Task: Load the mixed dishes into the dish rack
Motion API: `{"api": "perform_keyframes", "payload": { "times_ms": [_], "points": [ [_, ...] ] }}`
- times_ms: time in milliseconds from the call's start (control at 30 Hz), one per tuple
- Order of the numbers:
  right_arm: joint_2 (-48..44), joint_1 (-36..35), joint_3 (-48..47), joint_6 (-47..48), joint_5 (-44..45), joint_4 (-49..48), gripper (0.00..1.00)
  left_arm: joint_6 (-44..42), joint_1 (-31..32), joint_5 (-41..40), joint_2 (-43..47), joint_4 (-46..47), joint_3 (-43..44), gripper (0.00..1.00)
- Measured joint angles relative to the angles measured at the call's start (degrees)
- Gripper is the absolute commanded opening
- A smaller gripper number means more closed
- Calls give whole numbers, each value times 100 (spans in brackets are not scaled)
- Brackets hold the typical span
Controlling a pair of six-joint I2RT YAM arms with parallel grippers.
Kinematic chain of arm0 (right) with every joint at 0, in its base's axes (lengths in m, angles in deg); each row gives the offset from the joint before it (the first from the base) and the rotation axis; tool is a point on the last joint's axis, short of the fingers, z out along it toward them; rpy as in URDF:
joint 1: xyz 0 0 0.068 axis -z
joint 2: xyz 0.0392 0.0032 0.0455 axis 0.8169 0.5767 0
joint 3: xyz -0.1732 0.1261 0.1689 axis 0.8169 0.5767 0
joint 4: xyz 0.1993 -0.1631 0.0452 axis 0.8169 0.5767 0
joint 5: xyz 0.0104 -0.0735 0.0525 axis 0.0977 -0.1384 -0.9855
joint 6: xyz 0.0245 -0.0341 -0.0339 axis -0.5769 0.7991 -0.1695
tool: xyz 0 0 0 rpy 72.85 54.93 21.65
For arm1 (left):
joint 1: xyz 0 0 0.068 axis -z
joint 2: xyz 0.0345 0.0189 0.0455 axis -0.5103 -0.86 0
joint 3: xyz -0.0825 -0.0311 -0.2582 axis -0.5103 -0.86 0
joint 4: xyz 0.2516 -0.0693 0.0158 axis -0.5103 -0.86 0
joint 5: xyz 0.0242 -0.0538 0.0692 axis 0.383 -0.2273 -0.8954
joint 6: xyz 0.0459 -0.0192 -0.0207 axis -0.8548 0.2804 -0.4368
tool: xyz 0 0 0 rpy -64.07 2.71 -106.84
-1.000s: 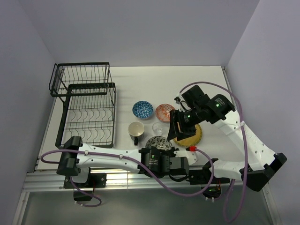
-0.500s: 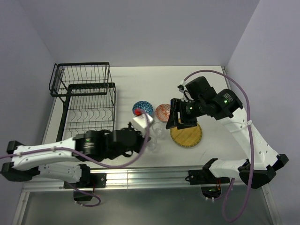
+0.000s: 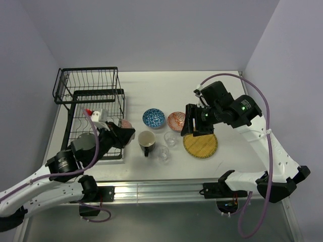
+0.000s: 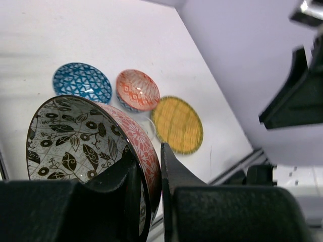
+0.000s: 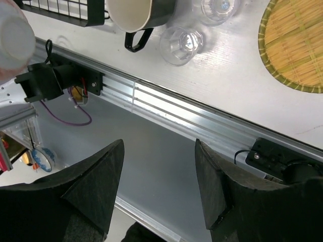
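The left gripper (image 3: 122,133) is clamping the rim of a small leaf-patterned bowl (image 3: 125,124), one of its fingers (image 4: 174,176) pressing outside the wall and the other inside. The wrist camera is showing the bowl tilted, grey-green leaves and flowers inside, pinkish-red pattern outside. From above, the bowl is hanging in the air right at the right edge of the black wire dish rack (image 3: 96,116), beside its lower tier; I cannot tell how high above the wires it is sitting.

The right gripper (image 3: 195,129) is hovering with its fingers spread wide and nothing between them, above the white table (image 3: 227,91), between the orange-red bowl (image 3: 176,121) and the far edge of the yellow woven plate (image 3: 200,144).

The blue bowl (image 3: 153,118) is lying just beside the orange-red one, on its left, the two not touching. The dark mug (image 3: 147,140) is standing upright nearer the arms, cream inside showing, its handle pointing toward the near edge. The farther clear glass (image 3: 171,138) is standing between mug and plate; the nearer clear glass (image 3: 162,152) is standing just beside the mug's handle.
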Motion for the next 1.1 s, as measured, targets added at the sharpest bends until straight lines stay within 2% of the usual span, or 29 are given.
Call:
{"api": "perform_keyframes", "payload": {
  "times_ms": [167, 433, 700, 833, 1100],
  "points": [
    [-131, 4, 118, 11, 13, 2, 65, 468, -881, 424, 457, 280, -522, 0],
    [-295, 11, 586, 63, -315, 17, 63, 973, -2046, 1823, 293, 616, -890, 0],
    [-297, 13, 789, 98, -555, -68, 63, 1534, -3574, 2994, 914, 990, -1596, 0],
    [-297, 15, 927, 122, -656, -140, 63, 1812, -4105, 3501, 970, 1241, -1878, 0],
    [-297, 15, 1014, 203, -763, -214, 62, 2540, -5230, 4476, 970, 2243, -2605, 0]
  ]
}}
